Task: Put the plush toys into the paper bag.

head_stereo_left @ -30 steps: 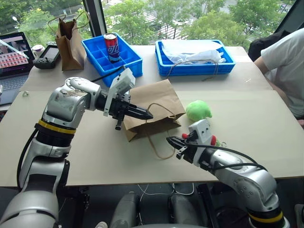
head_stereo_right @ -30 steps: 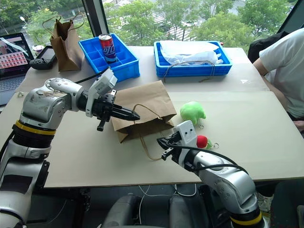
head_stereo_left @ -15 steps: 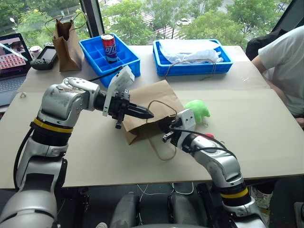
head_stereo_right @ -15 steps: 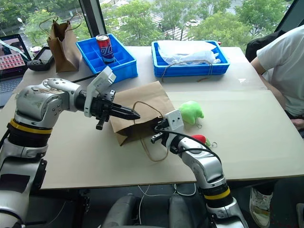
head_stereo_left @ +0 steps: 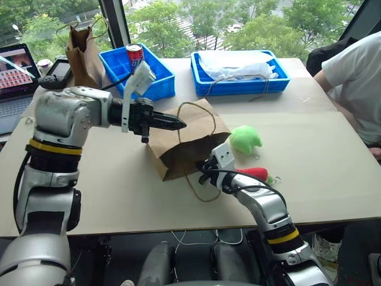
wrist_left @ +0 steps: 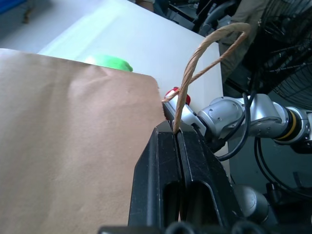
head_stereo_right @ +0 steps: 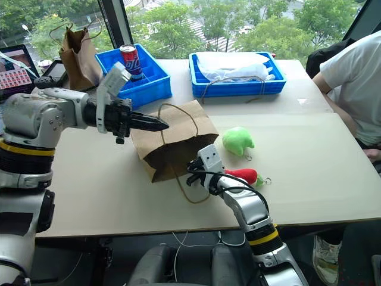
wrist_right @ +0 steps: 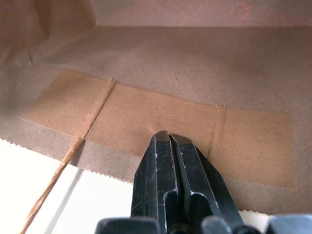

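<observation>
Since a second ago your left gripper (head_stereo_left: 178, 125) has lifted the upper twine handle (head_stereo_left: 193, 116) up and towards the table's far left, so the paper bag (head_stereo_left: 184, 143) now tents open instead of lying flat, while your right gripper (head_stereo_left: 202, 173) has moved a little further in and down from beside the bag's mouth. The left wrist view shows the left fingers pressed tight together on that handle. The right fingers are also fully closed, with nothing between them, their tips poking just inside the opening against the lower paper wall.

The bag lies on its side near the middle of the table, mouth towards the near edge. The green plush (head_stereo_left: 246, 139) sits just beside the bag's right edge; the red chili plush (head_stereo_left: 255, 173) lies nearer the front edge, close behind your right wrist.

As for handling, judge the bag as light, thin and floppy: it will slide or crease if you push it, and the twine is the only firm hold, so keep tension there. The lower handle (head_stereo_left: 199, 190) trails loose on the table by your right gripper and could snag. Both toys look soft and light; they should squash under a pinch without harm. Take the green one across its rounded body, the chili around its middle, not by its small stem.

Count: two plush toys, one task bag with two twine handles, one darker paper bag (head_stereo_left: 83, 56) at the far left corner, two blue bins (head_stereo_left: 241, 71), one can (head_stereo_left: 136, 55). A person's sleeve (head_stereo_left: 357, 71) shows at the right edge.
</observation>
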